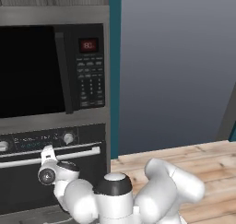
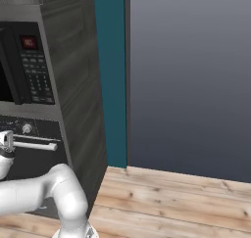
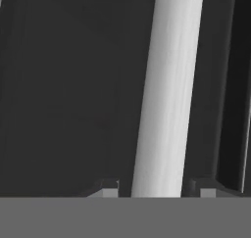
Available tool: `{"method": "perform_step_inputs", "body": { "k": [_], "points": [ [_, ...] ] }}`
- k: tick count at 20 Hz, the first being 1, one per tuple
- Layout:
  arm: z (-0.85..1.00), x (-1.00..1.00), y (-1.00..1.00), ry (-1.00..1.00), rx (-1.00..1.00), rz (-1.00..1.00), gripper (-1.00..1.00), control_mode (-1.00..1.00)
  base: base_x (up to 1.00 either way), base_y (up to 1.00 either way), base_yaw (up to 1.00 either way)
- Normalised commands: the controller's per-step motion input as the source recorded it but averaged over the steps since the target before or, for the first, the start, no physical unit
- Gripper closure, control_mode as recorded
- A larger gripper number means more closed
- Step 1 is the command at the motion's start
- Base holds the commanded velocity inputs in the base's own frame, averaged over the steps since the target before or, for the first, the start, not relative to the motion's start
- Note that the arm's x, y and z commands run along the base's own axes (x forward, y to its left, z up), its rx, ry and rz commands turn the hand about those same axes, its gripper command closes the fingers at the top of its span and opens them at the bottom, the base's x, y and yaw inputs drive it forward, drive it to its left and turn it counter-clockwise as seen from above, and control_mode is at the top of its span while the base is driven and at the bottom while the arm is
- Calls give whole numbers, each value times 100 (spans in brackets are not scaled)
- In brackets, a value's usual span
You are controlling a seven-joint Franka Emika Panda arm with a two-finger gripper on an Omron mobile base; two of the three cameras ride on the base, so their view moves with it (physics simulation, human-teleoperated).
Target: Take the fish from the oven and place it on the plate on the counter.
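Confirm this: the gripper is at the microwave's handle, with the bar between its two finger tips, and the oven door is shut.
Not quite. The gripper is at the oven handle, the long silver bar below the knobs, not the microwave's. The left base view shows this. The hand view shows the bar between the finger tips, and the oven door looks shut.

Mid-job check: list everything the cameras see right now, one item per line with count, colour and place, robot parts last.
microwave: one, black front with keypad and red display, built in above the oven.
oven: one, steel with dark glass door, door shut, below the microwave.
oven handle: one, long silver bar across the door top, running between the fingertips in the hand view.
knobs: at least two, round, silver, on the oven's panel.
floor: light wooden planks, right of the cabinet.
wall: grey, with a teal strip beside the cabinet.
gripper: one, dark tips either side of the handle; contact unclear.
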Motion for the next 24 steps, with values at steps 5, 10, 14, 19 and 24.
{"method": "perform_step_inputs", "body": {
  "k": [5, 10, 14, 19, 24],
  "points": [
    [-66, -50, 2, 9, 0, 0, 100, -100, 0, 0, 0],
    [-53, -68, 1, 1, 0, 0, 100, -100, 0, 0, 0],
    [-52, -72, 0, 1, 0, 0, 100, -100, 0, 0, 0],
    [-59, -71, 0, 0, 0, 0, 100, -100, 0, 0, 0],
    [-65, -69, 0, 0, 0, 0, 100, -100, 0, 0, 0]
  ]
}}
